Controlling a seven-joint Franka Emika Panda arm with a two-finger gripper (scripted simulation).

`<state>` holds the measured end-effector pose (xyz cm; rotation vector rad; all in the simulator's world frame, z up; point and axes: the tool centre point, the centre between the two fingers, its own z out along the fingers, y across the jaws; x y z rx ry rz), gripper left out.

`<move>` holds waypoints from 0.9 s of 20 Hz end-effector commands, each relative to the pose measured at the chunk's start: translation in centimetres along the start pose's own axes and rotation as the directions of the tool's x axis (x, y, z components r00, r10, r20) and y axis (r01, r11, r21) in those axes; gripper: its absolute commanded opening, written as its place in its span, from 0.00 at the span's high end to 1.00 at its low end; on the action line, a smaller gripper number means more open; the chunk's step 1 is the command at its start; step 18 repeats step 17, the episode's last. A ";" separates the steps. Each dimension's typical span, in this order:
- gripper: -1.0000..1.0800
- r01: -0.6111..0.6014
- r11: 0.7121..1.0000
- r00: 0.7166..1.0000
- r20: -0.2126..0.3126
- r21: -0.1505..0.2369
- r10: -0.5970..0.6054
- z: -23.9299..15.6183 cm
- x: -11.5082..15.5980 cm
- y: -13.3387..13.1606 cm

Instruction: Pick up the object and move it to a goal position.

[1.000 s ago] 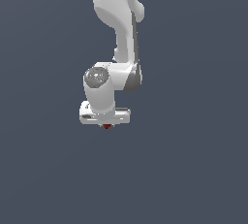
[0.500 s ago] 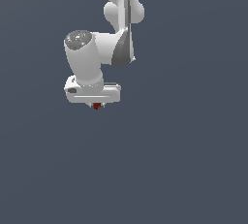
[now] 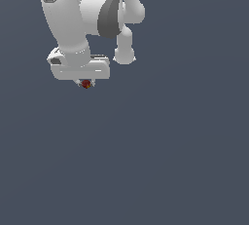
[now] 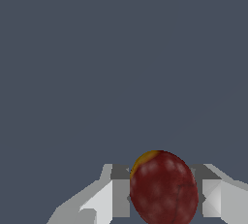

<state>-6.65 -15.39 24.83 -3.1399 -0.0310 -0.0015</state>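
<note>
The object (image 3: 86,84) is a small dark red roundish lump with a yellowish patch, and it hangs just under the white hand in the exterior view. My gripper (image 3: 85,83) is shut on it, well above the grey ground. In the wrist view the object (image 4: 163,187) fills the gap between the two grey-white fingers (image 4: 114,194), one pressing on each side. The white arm (image 3: 73,24) bends above the hand toward the exterior view's right.
A plain dark grey surface (image 3: 170,160) fills the rest of both views. No other objects, walls or edges show.
The arm has carried the held object upward and toward the exterior view's left. The wrist has kept about the same facing. The grip on the lump is unchanged.
</note>
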 end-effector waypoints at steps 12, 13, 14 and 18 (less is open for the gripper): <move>1.00 0.001 1.000 1.000 0.001 -0.001 -0.001 -4.9 -2.9 2.4; 1.00 0.001 1.000 1.000 0.001 -0.001 -0.001 -4.9 -2.9 2.4; 1.00 0.001 1.000 1.000 0.001 -0.001 -0.001 -4.8 -2.8 2.4; 1.00 0.001 1.000 1.000 0.001 -0.002 -0.001 -4.7 -2.7 2.3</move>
